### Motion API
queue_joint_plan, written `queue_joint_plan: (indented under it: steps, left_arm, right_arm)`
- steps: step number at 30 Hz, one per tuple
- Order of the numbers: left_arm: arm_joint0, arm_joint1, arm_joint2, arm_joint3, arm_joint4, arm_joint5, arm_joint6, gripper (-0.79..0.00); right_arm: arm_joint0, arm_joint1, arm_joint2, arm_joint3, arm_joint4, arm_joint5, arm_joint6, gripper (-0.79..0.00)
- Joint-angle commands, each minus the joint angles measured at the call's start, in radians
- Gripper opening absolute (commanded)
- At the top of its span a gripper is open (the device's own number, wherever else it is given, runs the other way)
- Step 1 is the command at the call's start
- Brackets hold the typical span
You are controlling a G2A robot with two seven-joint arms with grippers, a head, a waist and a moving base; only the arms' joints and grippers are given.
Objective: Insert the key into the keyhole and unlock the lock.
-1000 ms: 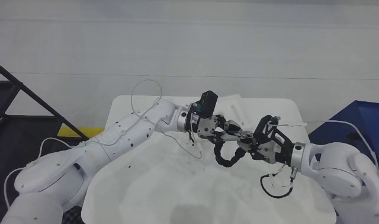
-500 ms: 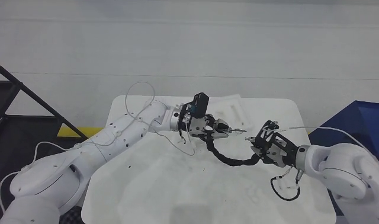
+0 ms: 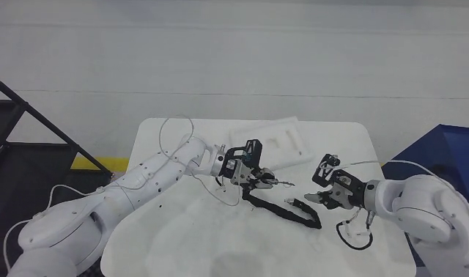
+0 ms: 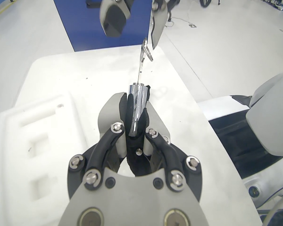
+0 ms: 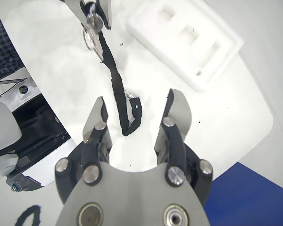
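My left gripper (image 3: 256, 177) is shut on the chrome lock cylinder (image 4: 137, 105) well above the table. The key (image 4: 142, 59) sticks out of the cylinder's end, pointing at my right gripper (image 3: 318, 190). From the cylinder a black cable (image 3: 282, 207) runs across the table. Its free end (image 5: 133, 97) lies bent back below the open fingers of my right gripper (image 5: 136, 102), which touches nothing. In the right wrist view the left gripper (image 5: 95, 23) holds the cylinder, with the key (image 5: 93, 41) hanging from it.
A white foam tray (image 3: 275, 141) with several cut-out pockets lies at the back of the white table (image 3: 168, 226). A blue cabinet (image 3: 447, 149) stands off the table's right edge. A loose black cable loop (image 3: 355, 237) hangs by the right wrist.
The grippers were together at the lock and have drawn apart. My right gripper let go and backed off to the right. The cable dropped and now lies stretched on the table.
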Motion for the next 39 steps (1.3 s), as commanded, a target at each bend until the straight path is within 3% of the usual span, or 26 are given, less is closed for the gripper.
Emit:
queue_joint_plan:
  steps: [1,8,9,10,11,16,21,31,39]
  left_arm:
    - [0.015,-0.009,0.007,0.010,0.009,0.020,-0.046,-0.785]
    - [0.040,-0.058,0.036,0.041,0.018,0.036,-0.178,-0.760]
    - [0.042,-0.066,0.038,0.048,0.009,0.030,-0.187,-0.465]
    - [0.042,-0.073,0.039,0.060,-0.001,0.021,-0.199,-0.089]
    - [0.040,-0.081,0.041,0.074,-0.014,0.012,-0.215,0.000]
    - [0.022,-0.115,0.058,0.099,-0.086,-0.011,-0.243,0.000]
    - [-0.038,-0.118,0.090,0.101,-0.158,-0.011,-0.220,0.000]
    - [-0.245,-0.053,0.106,0.102,-0.310,-0.011,-0.186,0.000]
    - [-0.412,0.008,0.106,0.088,-0.522,-0.011,-0.243,0.000]
  right_arm:
    - [-0.007,0.003,0.024,-0.014,0.007,-0.022,-0.016,0.000]
    - [-0.038,0.009,0.098,-0.040,0.039,-0.064,-0.088,0.000]
    - [-0.042,0.009,0.105,-0.041,0.041,-0.065,-0.096,0.000]
    - [-0.046,0.010,0.111,-0.042,0.043,-0.067,-0.101,0.000]
    - [-0.049,0.010,0.115,-0.043,0.047,-0.072,-0.107,0.000]
    - [-0.047,0.010,0.121,-0.027,0.068,-0.104,-0.148,0.000]
    - [-0.010,0.007,0.107,0.020,0.086,-0.156,-0.212,0.000]
    - [0.196,-0.012,0.013,0.219,0.099,-0.343,-0.400,0.000]
    - [0.448,-0.032,-0.109,0.414,0.176,-0.430,-0.365,0.000]
